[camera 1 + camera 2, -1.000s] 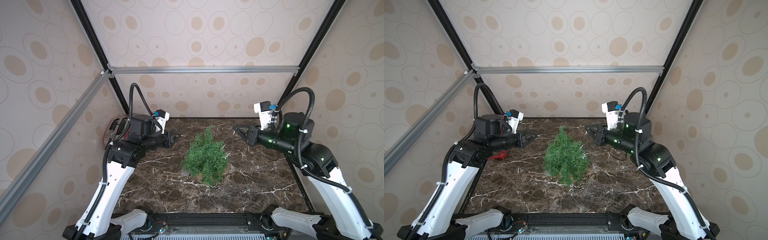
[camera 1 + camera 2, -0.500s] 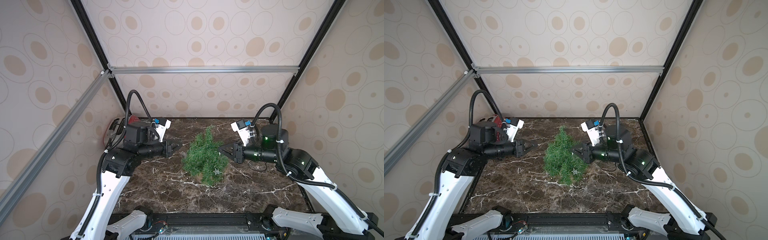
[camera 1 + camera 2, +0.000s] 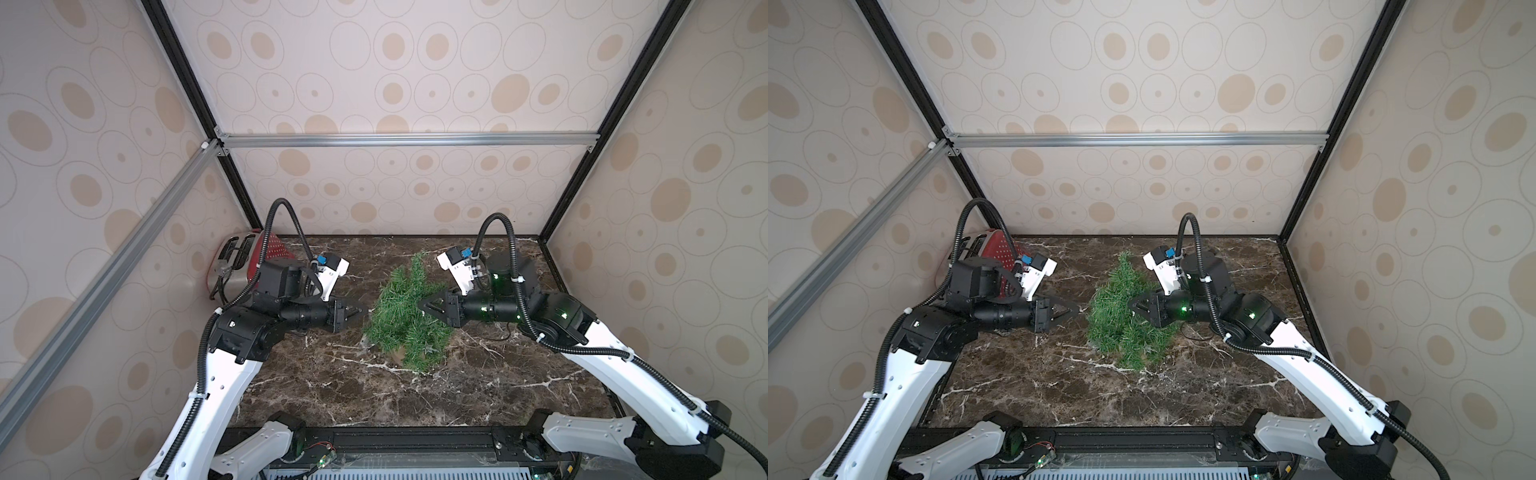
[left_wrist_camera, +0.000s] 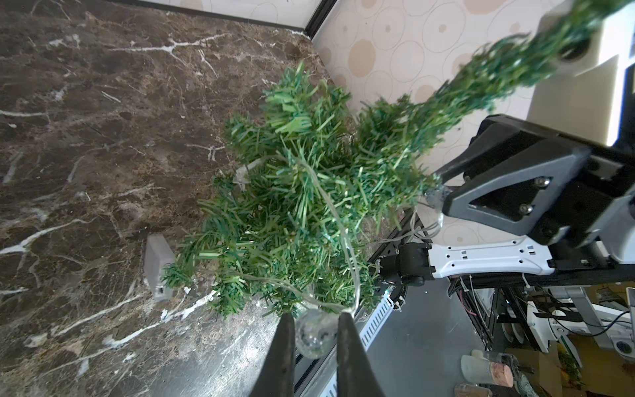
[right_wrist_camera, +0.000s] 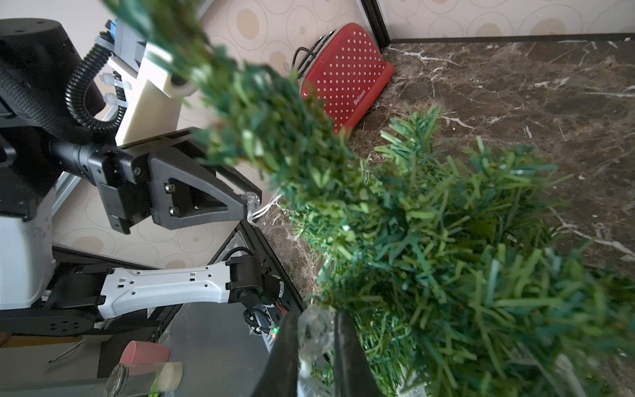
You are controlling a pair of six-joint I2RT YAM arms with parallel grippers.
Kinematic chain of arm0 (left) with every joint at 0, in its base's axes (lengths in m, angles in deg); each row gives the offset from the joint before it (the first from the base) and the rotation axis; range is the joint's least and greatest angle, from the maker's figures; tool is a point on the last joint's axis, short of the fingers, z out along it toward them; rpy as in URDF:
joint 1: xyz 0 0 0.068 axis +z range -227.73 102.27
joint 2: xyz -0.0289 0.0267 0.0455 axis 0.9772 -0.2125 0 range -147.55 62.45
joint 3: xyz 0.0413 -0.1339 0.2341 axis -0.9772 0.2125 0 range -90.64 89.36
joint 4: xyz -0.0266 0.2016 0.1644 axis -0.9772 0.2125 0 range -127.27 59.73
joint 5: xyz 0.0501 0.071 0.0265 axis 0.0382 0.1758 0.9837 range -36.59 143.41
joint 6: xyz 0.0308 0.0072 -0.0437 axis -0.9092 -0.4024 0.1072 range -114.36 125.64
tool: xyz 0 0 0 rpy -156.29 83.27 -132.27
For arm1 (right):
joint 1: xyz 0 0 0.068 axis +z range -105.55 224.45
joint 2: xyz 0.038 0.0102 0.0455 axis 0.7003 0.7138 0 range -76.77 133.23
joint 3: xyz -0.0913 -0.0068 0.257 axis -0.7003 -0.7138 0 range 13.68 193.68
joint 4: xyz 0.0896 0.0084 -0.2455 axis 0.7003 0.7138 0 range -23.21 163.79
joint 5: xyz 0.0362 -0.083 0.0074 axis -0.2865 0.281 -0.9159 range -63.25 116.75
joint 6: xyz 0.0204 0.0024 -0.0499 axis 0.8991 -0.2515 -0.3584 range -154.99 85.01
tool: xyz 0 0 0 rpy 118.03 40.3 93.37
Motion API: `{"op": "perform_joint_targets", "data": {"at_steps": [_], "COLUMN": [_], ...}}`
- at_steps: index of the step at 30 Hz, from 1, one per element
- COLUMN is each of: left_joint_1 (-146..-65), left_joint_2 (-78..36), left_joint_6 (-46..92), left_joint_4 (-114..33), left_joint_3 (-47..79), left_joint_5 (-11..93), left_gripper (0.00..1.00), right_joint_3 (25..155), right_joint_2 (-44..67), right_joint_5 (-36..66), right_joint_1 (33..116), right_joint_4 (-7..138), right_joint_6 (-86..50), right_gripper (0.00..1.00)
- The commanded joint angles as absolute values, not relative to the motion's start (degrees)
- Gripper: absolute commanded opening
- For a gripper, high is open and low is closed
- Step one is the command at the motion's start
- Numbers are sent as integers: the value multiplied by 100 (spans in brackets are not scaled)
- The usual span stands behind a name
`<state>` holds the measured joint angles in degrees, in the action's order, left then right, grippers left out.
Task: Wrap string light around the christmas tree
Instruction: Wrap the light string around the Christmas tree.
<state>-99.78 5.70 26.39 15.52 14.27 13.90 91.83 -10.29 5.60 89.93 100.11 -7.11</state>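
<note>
The small green christmas tree (image 3: 405,316) (image 3: 1125,320) stands mid-table between my two grippers. The string light's thin wire (image 4: 343,233) loops over its branches, and its grey box (image 4: 156,264) lies on the marble by the tree's foot. My left gripper (image 3: 363,311) (image 4: 316,318), just left of the tree, is shut on a clear globe bulb (image 4: 314,331). My right gripper (image 3: 419,306) (image 5: 316,316) presses into the tree's right side, shut on another bulb (image 5: 314,328). Each wrist view shows the opposite gripper with a bulb at its tips.
A red dotted toaster (image 3: 249,259) (image 5: 347,75) stands in the back left corner behind the left arm. Patterned walls close in the marble table (image 3: 374,407) on three sides. A black rail (image 3: 395,436) runs along its front edge.
Both arms have swung in and down toward the tree. The right gripper came from the back right to the tree's right side. The left gripper came close to its left side.
</note>
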Motion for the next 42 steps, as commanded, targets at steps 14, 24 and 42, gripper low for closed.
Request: {"op": "perform_joint_targets", "data": {"at_steps": [14, 24, 42], "left_joint_1": [-10340, -10454, -13655], "left_joint_2": [884, 1913, 1534], "left_joint_6": [2394, 2850, 4362], "left_joint_4": [1370, 953, -2070], "left_joint_3": [1529, 1952, 3407], "left_joint_5": [2393, 1747, 4732], "left_gripper": [83, 83, 53], "right_joint_3": [8787, 8604, 8347], "right_joint_2": [-1108, -1249, -1436], "right_joint_5": [671, 939, 1295], "right_joint_1": [9051, 9055, 9051], "right_joint_4": [9460, 9114, 8819], "right_joint_6": [-515, -283, 34], "right_gripper": [13, 14, 14]}}
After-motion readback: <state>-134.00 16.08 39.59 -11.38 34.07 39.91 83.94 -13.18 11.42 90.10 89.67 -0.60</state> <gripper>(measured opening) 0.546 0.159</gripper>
